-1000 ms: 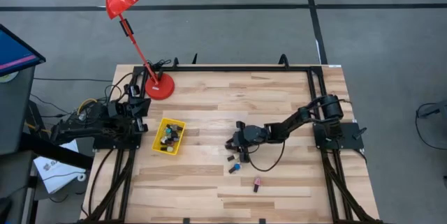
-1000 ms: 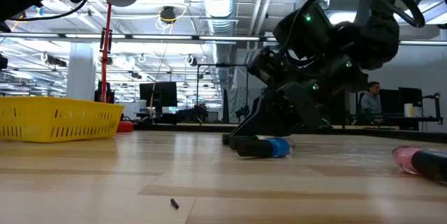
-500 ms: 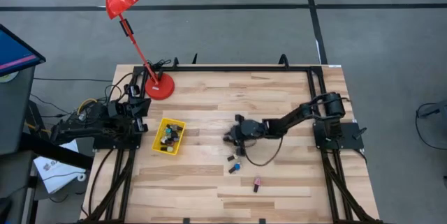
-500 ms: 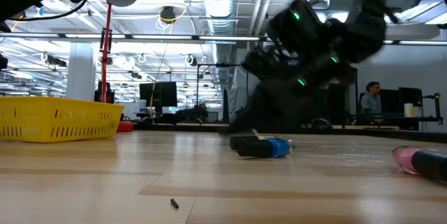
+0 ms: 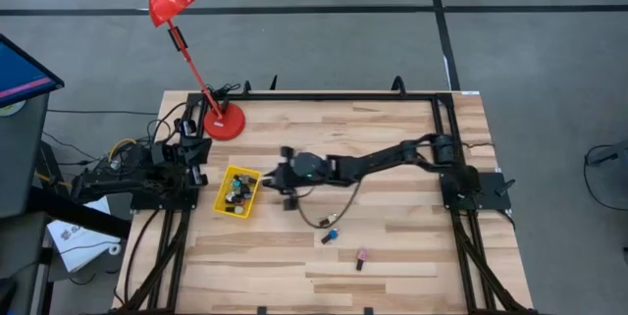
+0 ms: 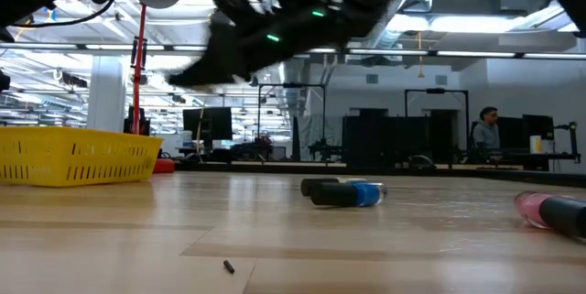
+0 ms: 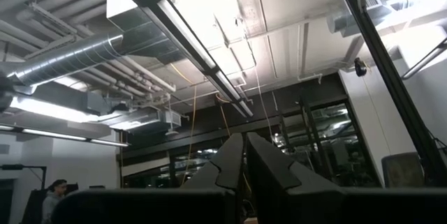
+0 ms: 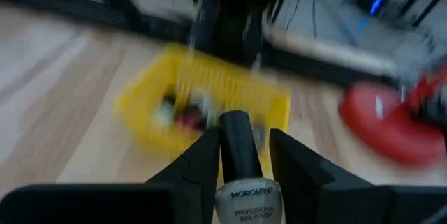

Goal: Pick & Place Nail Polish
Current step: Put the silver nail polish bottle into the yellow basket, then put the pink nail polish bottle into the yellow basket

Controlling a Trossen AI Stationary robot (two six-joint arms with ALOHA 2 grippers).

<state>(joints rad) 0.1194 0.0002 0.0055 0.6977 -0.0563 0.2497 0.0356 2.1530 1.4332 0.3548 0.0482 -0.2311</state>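
Right now I am in the carry step, with 1 bottle in hand and the drop not yet made. Starting at the left side of the table, my left gripper (image 5: 196, 163) sits parked by its base, its camera pointing up at the ceiling, and its fingers are closed. Just beside it lies the yellow basket (image 5: 238, 190), already holding several nail polish bottles. My right gripper (image 5: 280, 180) hangs just beside the basket's right edge, the arm stretched across the table, and its fingers are clamped on a nail polish bottle (image 8: 243, 182) with a dark cap and a pale labelled body, cap pointing toward the basket. Farther right, 3 bottles are left on the wood: a pale one with a dark cap (image 5: 327, 238), a blue one (image 5: 335, 234) close to it, and a pink one (image 5: 361, 256) nearer the front edge. Next I judge I must bring the bottle over the basket's opening, then part the fingers.
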